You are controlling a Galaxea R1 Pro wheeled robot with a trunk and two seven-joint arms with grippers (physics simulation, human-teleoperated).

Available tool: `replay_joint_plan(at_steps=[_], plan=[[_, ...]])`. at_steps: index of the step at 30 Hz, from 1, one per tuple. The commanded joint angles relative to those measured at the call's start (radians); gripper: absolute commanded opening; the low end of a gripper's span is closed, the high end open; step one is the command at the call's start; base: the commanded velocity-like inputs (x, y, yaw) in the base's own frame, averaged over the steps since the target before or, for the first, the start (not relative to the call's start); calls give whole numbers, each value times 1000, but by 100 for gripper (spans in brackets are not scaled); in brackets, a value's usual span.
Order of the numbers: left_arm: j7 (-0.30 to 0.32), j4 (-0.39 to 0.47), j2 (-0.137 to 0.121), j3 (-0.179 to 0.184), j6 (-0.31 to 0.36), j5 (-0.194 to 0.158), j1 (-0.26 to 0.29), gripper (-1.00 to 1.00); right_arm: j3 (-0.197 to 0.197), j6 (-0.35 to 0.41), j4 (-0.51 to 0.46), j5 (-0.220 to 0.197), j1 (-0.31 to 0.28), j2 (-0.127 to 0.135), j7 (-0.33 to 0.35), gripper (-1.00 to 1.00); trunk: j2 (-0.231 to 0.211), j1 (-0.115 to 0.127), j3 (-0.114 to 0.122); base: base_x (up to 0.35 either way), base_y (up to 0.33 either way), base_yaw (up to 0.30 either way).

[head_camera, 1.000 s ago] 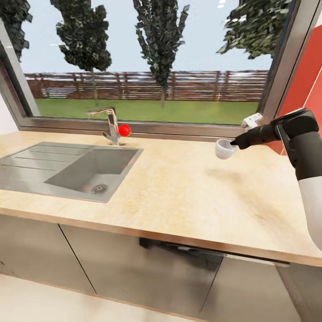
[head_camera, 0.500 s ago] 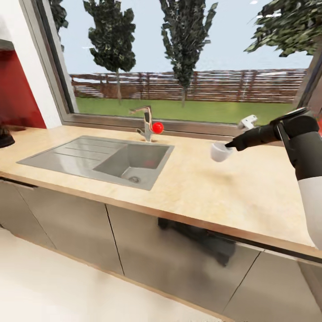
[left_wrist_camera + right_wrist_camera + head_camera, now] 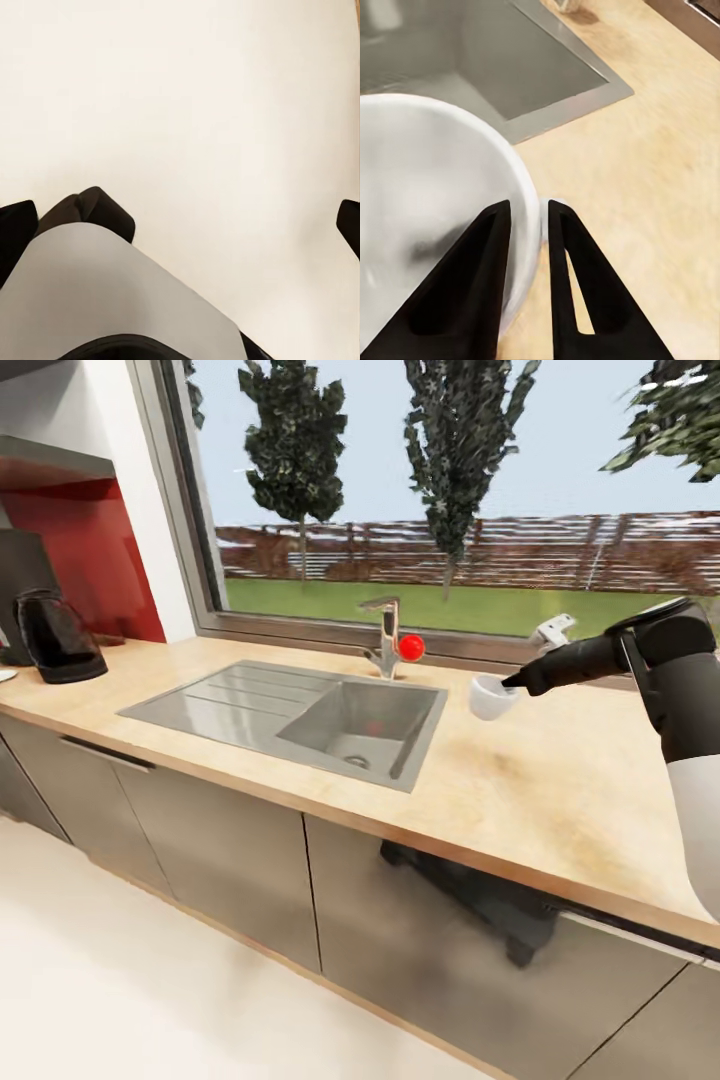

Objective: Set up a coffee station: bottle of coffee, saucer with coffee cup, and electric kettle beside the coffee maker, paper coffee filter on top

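The right gripper (image 3: 512, 682) is closed on the rim of the coffee cup (image 3: 490, 696) and holds it in the air above the countertop (image 3: 560, 790), just to the right of the sink (image 3: 300, 715). In the right wrist view the two black fingers (image 3: 472, 292) stand one on each side of the thin white wall of the cup (image 3: 427, 225), one finger inside and one outside, and below them are the corner of the steel sink (image 3: 510, 67) and the light-wood worktop (image 3: 645, 187). Behind the sink stands a faucet (image 3: 385, 635) with a red knob (image 3: 411, 648), in front of the large window (image 3: 450, 490). At the far left end of the countertop stands the electric kettle (image 3: 55, 638), dark and rounded, before a red wall panel (image 3: 110, 550). The left wrist view looks down on a pale floor (image 3: 195, 112) and a grey part of the robot's body (image 3: 105, 300); black tips (image 3: 349, 225) show at the edges, well apart, so the left gripper is open.
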State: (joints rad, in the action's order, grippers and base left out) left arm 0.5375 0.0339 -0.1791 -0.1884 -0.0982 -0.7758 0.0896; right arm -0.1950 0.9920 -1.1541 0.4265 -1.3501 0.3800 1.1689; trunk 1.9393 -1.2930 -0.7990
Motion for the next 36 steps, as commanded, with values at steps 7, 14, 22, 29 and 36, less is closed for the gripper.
replay_joint_plan(at_steps=[7,14,22,29,36], plan=[[4,-2,0,-8,-3,7,1,100,-1,5,-1,7,-1,0,9,-100,0,0,-1,173,261,230],[5,-2,0,-8,-3,7,1,100,-1,5,-1,7,-1,0,9,-100,0,0,-1,28,303,267],[5,-2,0,-8,-3,7,1,100,-1,5,-1,8,-1,0,9,-100,0,0,-1,1,309,269],[5,-2,0,-8,-3,7,1,100,-1,6,0,9,-1,0,9,-100,0,0,-1,0,309,89],[5,-2,0,-8,-2,7,1,100,-1,6,0,9,-1,0,9,-100,0,0,-1,92,309,89]])
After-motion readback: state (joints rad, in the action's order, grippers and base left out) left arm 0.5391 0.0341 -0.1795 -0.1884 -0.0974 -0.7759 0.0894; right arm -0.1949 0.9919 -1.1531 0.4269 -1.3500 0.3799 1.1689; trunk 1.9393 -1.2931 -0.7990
